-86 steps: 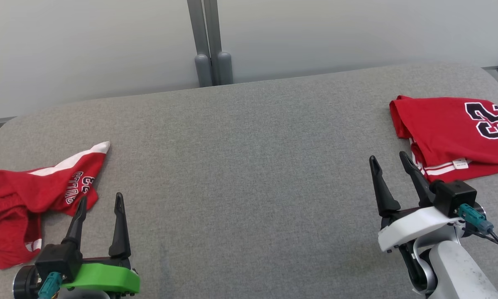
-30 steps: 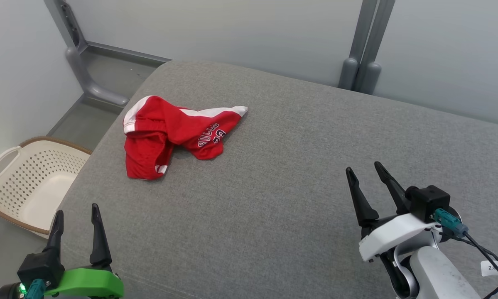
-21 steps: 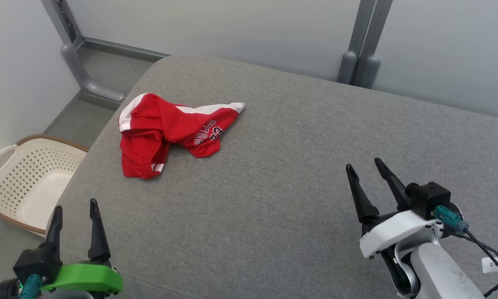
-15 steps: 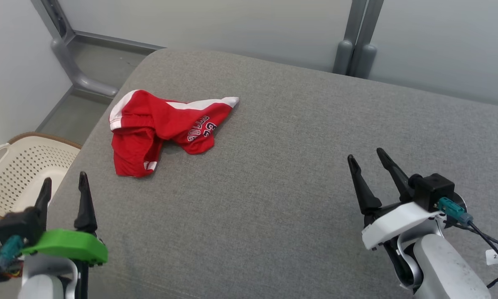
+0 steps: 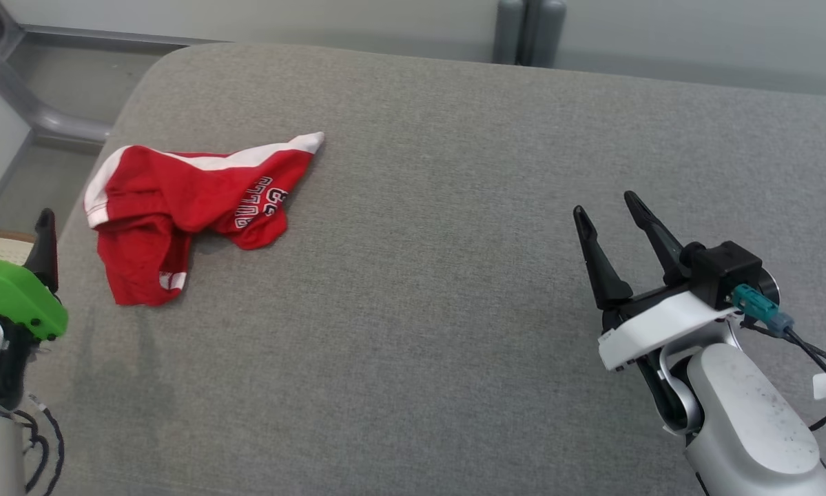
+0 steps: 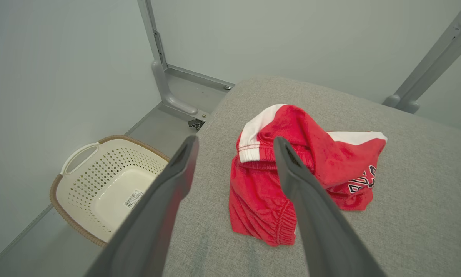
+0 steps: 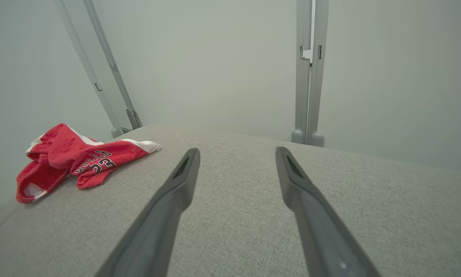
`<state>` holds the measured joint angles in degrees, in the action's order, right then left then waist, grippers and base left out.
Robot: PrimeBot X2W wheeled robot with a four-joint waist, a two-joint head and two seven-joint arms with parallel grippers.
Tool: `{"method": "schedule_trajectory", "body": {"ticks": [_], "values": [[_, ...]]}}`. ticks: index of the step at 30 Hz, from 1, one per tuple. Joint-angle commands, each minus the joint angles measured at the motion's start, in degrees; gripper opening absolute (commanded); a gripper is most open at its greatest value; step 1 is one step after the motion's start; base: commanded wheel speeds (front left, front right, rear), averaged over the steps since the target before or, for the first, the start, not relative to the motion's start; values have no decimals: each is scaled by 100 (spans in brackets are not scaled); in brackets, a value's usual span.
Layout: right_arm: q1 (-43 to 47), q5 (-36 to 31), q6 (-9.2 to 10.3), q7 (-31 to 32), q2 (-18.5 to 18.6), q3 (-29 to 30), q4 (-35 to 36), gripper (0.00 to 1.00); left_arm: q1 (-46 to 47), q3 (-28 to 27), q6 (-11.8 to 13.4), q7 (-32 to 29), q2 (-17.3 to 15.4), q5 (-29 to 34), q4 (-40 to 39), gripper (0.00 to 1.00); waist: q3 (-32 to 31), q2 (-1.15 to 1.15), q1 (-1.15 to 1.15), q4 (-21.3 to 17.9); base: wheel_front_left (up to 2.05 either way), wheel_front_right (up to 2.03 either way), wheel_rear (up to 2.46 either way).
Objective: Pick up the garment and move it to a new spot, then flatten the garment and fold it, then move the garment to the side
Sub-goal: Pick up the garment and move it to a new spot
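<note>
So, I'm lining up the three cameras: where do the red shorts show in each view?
Head view: red shorts upper left, on the grey cushion.
Left wrist view: shorts at centre.
Right wrist view: shorts far left, mid-height.
Shared landmark: the double grey post behind the cushion.
</note>
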<state>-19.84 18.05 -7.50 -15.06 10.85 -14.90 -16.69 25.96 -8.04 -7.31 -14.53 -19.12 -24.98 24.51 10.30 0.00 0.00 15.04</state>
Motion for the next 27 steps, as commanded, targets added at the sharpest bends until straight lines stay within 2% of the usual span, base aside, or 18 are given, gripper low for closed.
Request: {"method": "schedule_trajectory", "body": {"ticks": [1,9,15,20,21,22,23,24,27], "values": [[-95,26,1,-15,27,-18,23,100,198,-6,-15,-86,-146,-97,148,100,413,0,0,-453,0,0,0],[-355,42,1,-15,43,-48,109,100,838,94,-22,-393,-644,-627,1218,100,852,0,0,-1052,0,0,0],[-469,69,1,-15,33,-72,158,100,1138,316,-23,-523,-797,-995,1942,100,1075,0,0,-1339,0,0,0],[-515,72,1,-15,12,-120,155,100,1095,650,-24,-989,-853,-1408,2373,100,1119,0,0,-1448,0,0,0],[-515,69,1,-15,8,-118,151,100,1075,717,-24,-1052,-868,-1461,2414,97,1117,0,0,-1457,0,0,0],[-514,71,1,-15,3,-110,148,100,1059,798,-24,-1091,-865,-1536,2437,48,1110,0,0,-1462,0,0,0],[-510,72,1,-15,3,-101,143,100,1054,847,-24,-1079,-872,-1590,2439,19,1100,0,0,-1462,0,0,0],[-499,72,1,-15,5,-90,133,100,1051,910,-24,-1011,-908,-1641,2414,0,1080,0,0,-1455,0,0,0],[-449,48,1,-15,-4,-71,108,100,1036,1108,-24,-870,-1005,-1715,2383,0,993,0,0,-1422,0,0,0]]}}
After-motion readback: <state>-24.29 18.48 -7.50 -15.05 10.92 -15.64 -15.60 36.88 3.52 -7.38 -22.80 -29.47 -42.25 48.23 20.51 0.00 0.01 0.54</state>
